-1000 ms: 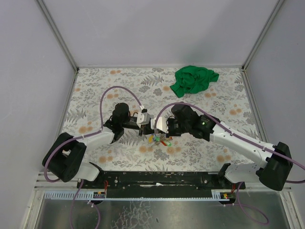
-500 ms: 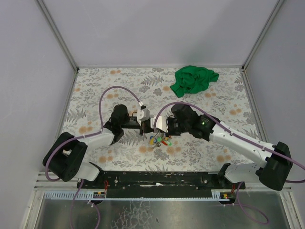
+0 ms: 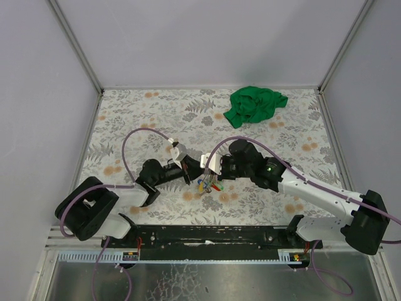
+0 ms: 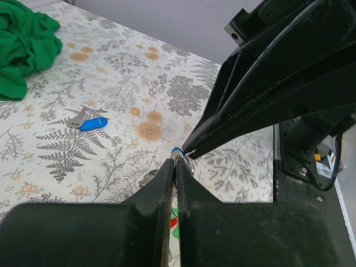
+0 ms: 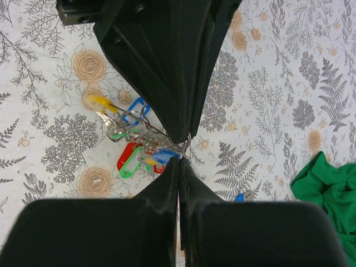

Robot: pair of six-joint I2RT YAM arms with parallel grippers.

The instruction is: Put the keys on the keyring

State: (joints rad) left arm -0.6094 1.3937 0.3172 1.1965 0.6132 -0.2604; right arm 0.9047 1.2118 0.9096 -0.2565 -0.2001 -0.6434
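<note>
Silvery keyring point(image 5: 184, 146) (bright keys point(image 5: 127, 157) clustered at it) sits mid-frame, pinched in the clenched right jaws; left jaws clenched, tips meeting it; lone blue key point(image 4: 92, 123) lies left on the desk point(image 4: 139, 72)

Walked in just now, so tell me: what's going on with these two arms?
The right gripper is pinching the keyring, with a bunch of keys hanging off it above the table. The left gripper, shut, meets it tip to tip at the ring. One blue key lies loose, apart from the bunch.
</note>
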